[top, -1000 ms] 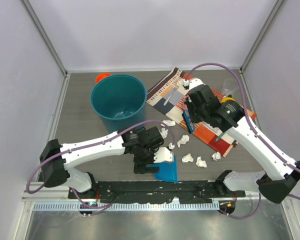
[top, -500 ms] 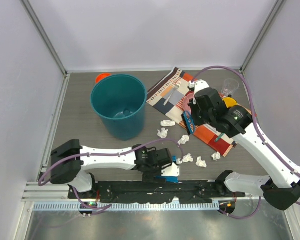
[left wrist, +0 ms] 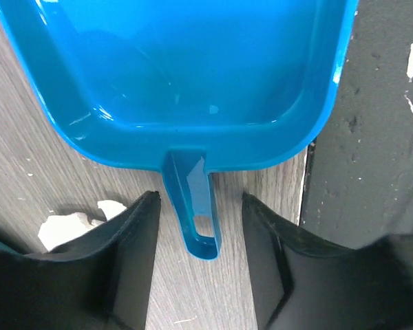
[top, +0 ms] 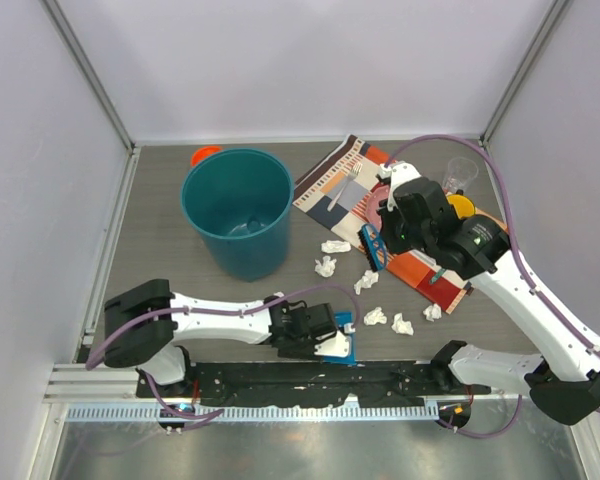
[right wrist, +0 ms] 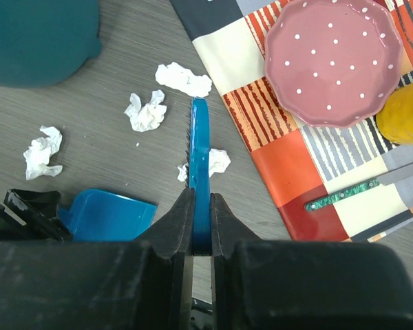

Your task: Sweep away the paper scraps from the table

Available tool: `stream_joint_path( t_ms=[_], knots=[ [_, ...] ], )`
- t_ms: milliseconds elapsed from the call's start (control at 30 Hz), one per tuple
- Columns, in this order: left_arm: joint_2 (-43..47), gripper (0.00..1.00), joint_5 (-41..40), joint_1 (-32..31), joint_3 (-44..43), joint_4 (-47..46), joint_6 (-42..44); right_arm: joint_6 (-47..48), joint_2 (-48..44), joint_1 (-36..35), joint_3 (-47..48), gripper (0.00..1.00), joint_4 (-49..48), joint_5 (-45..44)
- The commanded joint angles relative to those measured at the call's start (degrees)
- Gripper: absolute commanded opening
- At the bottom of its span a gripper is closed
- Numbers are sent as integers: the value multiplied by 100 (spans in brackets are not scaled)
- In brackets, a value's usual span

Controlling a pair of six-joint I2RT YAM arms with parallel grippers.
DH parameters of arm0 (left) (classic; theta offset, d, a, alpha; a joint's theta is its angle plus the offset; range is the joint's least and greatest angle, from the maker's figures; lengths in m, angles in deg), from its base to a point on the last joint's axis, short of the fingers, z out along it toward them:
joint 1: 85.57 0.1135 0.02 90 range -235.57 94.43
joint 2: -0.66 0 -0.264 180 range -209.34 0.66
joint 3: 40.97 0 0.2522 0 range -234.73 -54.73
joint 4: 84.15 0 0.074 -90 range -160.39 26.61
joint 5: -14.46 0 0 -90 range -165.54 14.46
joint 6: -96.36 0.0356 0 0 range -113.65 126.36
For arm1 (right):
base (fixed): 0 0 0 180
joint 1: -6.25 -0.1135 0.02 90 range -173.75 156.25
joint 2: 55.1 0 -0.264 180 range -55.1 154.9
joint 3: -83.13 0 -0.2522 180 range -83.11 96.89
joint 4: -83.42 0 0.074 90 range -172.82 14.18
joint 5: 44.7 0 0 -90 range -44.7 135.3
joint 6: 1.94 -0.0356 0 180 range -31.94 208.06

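The top camera looks steeply down on the table from behind, far above the blue dustpan. The left wrist camera sits close over the dustpan; the right wrist camera views the dustpan from higher.

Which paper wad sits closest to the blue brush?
The wad between the brush and the striped placemat, right beside the brush; the rest lie clearly apart from it.
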Motion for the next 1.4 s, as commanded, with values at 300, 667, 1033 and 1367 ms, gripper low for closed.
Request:
stream_joint_path(
  t_ms=[300, 667, 1033, 1367],
  knots=[
    [-126, 0, 793, 94, -510, 448, -46, -164, -119, 22, 18, 1, -276, -161],
    [1148, 0, 48, 762, -2628, 2742, 376, -982, -532, 22, 273, 1, -4, -1859],
    [2001, 0, -647, 2106, -4501, 3763, 209, -2431, -1322, 22, -1825, 1, -2356, 1011],
    [2353, 0, -1018, 2731, -4756, 3789, 165, -3470, 195, -2209, -2224, 1, -4319, 909]
  ],
)
